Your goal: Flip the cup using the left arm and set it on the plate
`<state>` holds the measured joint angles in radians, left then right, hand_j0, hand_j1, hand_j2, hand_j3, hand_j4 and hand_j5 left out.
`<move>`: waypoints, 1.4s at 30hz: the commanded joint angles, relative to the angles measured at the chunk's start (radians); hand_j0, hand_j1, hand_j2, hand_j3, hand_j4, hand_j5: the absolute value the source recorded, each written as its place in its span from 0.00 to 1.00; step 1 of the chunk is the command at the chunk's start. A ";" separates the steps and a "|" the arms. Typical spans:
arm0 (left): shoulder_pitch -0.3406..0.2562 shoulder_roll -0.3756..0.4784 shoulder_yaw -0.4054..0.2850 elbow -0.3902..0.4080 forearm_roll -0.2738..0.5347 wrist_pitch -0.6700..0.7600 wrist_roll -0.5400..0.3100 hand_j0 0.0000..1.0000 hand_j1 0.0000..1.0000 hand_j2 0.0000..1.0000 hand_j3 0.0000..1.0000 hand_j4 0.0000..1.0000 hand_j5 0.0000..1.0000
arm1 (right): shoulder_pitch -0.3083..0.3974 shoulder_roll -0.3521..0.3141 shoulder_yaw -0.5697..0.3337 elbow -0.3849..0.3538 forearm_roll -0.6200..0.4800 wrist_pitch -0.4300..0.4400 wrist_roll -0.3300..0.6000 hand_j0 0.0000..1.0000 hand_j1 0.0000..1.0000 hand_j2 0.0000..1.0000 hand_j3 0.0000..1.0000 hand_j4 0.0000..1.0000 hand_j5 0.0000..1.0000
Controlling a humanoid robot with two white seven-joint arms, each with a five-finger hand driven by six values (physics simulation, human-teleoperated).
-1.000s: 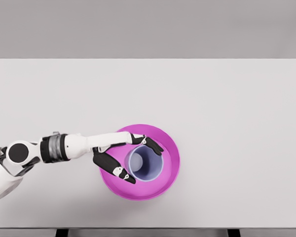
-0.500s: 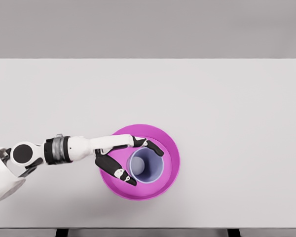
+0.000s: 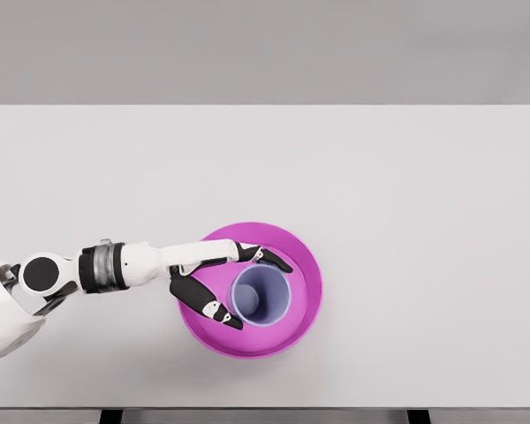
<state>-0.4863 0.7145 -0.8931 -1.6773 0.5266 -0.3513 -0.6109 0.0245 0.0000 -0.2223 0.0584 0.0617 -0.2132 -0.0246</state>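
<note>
From the head camera I see the pale grey surface (image 3: 406, 194) filling most of the view, with the magenta plate (image 3: 307, 265) sitting left of centre toward the near edge. My left arm (image 3: 132, 264) comes in from the lower left, lying low across the surface and reaching over the plate's left rim. On the plate, a little right of its middle, stands the lavender cup (image 3: 261, 296), upright with its open mouth facing up at me so I can look down into it. My left hand (image 3: 219, 284) sits just to the cup's left, its fingers spread in a wide fork around that side: the upper fingers (image 3: 267, 258) stretch past the cup's far rim, the lower one (image 3: 214, 310) angles along its near-left side. The hand still holds the cup between its fingers.
</note>
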 commanded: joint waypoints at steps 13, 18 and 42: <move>-0.002 0.011 0.008 -0.001 0.004 -0.006 0.000 1.00 1.00 1.00 1.00 1.00 1.00 | 0.000 0.000 0.000 0.000 0.000 0.000 0.000 1.00 1.00 1.00 1.00 1.00 1.00; -0.002 0.013 0.014 0.001 0.001 -0.005 0.000 1.00 1.00 1.00 1.00 1.00 1.00 | 0.000 0.000 0.000 0.000 0.000 0.000 0.000 1.00 1.00 1.00 1.00 1.00 1.00; -0.020 0.051 0.046 0.010 -0.010 -0.003 0.000 1.00 1.00 1.00 1.00 1.00 1.00 | 0.000 0.000 0.000 0.000 0.000 0.000 0.000 1.00 1.00 1.00 1.00 1.00 1.00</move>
<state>-0.5077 0.7645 -0.8499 -1.6669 0.5125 -0.3553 -0.6109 0.0245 0.0000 -0.2223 0.0584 0.0617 -0.2132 -0.0246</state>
